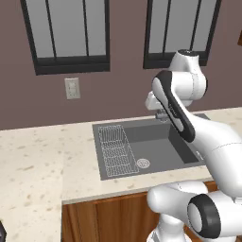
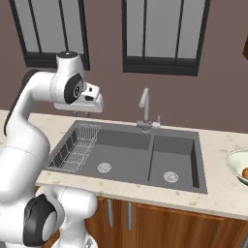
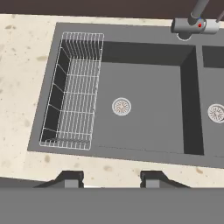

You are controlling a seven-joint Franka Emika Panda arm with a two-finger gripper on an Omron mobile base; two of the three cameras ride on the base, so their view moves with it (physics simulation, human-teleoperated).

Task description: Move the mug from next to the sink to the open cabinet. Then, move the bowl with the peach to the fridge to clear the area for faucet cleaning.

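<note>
A brown wall (image 2: 106, 92) with two dark-framed windows (image 1: 66, 33) stands behind a pale speckled counter (image 1: 38, 160), and a white wall outlet (image 1: 72, 88) sits below the left window in the left base view. Set into the counter is the sink (image 2: 131, 155), a dark grey double basin with a round silver drain (image 3: 121, 106) in the left half and another in the right half. A white wire rack (image 3: 72, 92) lies along the left side of the left basin. The faucet (image 2: 145, 109) rises from the back rim between the two basins, its spout curving forward. At the right edge of the right base view the bowl (image 2: 236, 164) rests on the counter, well apart from the sink's right rim and partly cut off by the frame, with the peach (image 2: 245, 173) inside it. Wooden cupboard fronts (image 2: 160, 218) run below the counter. The white arm reaches over the sink, and the gripper (image 3: 111, 180) hangs above the front rim of the left basin, looking down into it; its two dark fingertips (image 3: 70, 179) stand apart with nothing between them, so the claw is released and empty.
</note>
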